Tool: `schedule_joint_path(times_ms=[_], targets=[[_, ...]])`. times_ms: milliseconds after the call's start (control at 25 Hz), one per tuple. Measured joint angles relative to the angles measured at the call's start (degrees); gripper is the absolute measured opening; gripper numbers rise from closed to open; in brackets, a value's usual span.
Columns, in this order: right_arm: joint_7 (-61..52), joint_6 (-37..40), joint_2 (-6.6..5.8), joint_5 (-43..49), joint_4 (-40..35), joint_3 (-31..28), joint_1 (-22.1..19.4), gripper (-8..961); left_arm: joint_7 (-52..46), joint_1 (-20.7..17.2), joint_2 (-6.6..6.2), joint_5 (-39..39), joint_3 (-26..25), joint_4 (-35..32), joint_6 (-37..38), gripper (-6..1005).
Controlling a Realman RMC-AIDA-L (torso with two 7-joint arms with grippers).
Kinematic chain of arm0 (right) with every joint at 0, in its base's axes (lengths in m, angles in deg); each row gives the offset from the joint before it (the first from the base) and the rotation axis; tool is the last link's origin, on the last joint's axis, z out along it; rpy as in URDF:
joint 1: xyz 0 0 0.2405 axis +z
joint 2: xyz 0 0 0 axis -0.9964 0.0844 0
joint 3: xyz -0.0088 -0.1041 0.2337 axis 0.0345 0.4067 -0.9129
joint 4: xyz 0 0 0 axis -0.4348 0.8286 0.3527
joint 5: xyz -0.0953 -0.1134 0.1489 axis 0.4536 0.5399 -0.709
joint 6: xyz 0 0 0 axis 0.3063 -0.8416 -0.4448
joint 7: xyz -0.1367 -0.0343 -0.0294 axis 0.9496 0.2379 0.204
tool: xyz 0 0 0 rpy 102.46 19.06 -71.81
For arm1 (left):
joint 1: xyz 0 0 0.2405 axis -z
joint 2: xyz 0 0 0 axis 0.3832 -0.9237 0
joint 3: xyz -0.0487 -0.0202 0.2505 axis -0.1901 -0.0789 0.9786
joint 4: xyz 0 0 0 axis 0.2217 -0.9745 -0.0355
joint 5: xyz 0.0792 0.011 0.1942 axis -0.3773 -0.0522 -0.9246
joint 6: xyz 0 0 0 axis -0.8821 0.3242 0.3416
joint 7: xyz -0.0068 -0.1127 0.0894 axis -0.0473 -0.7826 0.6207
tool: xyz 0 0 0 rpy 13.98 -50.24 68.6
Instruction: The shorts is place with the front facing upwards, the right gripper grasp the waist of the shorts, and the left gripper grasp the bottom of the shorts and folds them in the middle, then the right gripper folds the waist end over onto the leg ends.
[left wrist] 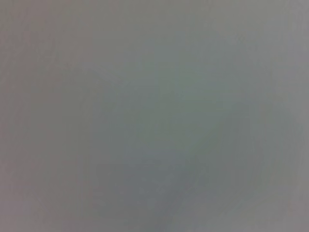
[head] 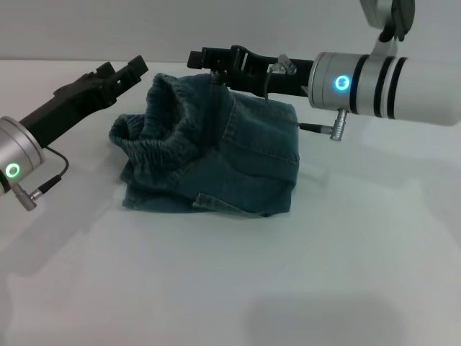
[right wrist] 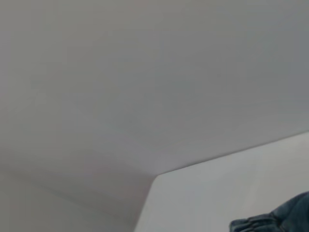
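blue denim shorts point(head: 216, 155) lie bunched mid white worktop point(head: 230, 288), waist end humped up. right hand point(head: 209, 61) above far edge, left hand point(head: 126, 72) just beside; can't tell fingers on either. risk: hump flops back & fold undoes, since cloth is stiff and loose.

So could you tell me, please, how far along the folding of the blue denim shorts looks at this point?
Largely done, it seems: the blue denim shorts lie in a compact bundle on the white table, elastic waistband turned up over the leg part. In hand: the right gripper is at the bundle's far edge, the left gripper just beside it. Left: flattening the bunched waistband and pulling both arms clear.
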Motion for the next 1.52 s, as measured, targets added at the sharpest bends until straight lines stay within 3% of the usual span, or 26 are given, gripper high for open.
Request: schedule_joint_path(times_ms=[200, 440, 520, 560, 600, 680, 840, 1000, 1200, 1360, 1400, 1480, 1520], targets=[[11.54, 7.06, -0.07, 0.30, 0.90, 0.11, -3.25, 548, 3.24, 1.35, 0.00, 0.21, -0.01, -0.82, -0.01, 774], [24.29, 32.87, 0.62, 0.18, 11.29, 1.31, -14.50, 545, 8.91, 1.60, 0.10, 1.27, 0.00, -1.12, 0.00, 774], [26.66, 42.48, 0.72, -0.06, 16.16, 4.06, -17.87, 545, 10.43, 1.60, 0.10, 2.21, 0.00, -1.55, -0.07, 774], [28.03, 53.71, 0.69, 0.25, 21.75, 9.03, -20.64, 545, 12.36, 1.59, 0.09, 3.72, 0.00, -2.38, -0.66, 774], [28.03, 53.71, 0.69, 0.25, 21.75, 9.03, -20.64, 545, 12.36, 1.59, 0.09, 3.72, 0.00, -2.38, -0.66, 774], [28.82, 67.24, 0.54, 2.18, 26.13, 15.51, -22.25, 546, 14.14, 1.57, 0.09, 5.58, 0.00, -3.24, -1.49, 774], [27.18, 86.87, 0.59, 9.81, 28.20, 27.01, -22.22, 546, 18.76, 1.65, 0.12, 9.18, 0.00, -4.95, -2.81, 773], [17.47, 103.14, 0.55, 19.37, 24.67, 41.54, -21.01, 545, 23.00, 2.38, 0.23, 12.17, 0.19, -6.97, -3.41, 773], [-6.51, 116.31, 0.48, 38.58, 15.76, 55.37, -21.44, 544, 29.92, 3.64, 0.26, 15.98, 0.29, -10.96, -6.56, 773], [-31.59, 119.61, 0.30, 52.03, 10.00, 60.43, -22.66, 546, 40.05, 5.09, 0.33, 22.04, 0.37, -15.84, -8.79, 773], [-31.59, 119.61, 0.30, 52.03, 10.00, 60.43, -22.66, 546, 40.05, 5.09, 0.33, 22.04, 0.37, -15.84, -8.79, 773], [-38.88, 119.72, 0.25, 55.55, 9.45, 61.46, -23.41, 546, 52.09, 5.59, 0.53, 32.48, 2.29, -20.13, -10.18, 773], [-41.60, 119.76, 0.15, 57.04, 9.37, 61.98, -23.73, 546, 53.65, 5.68, 0.52, 33.91, 2.66, -20.69, -10.27, 773]])
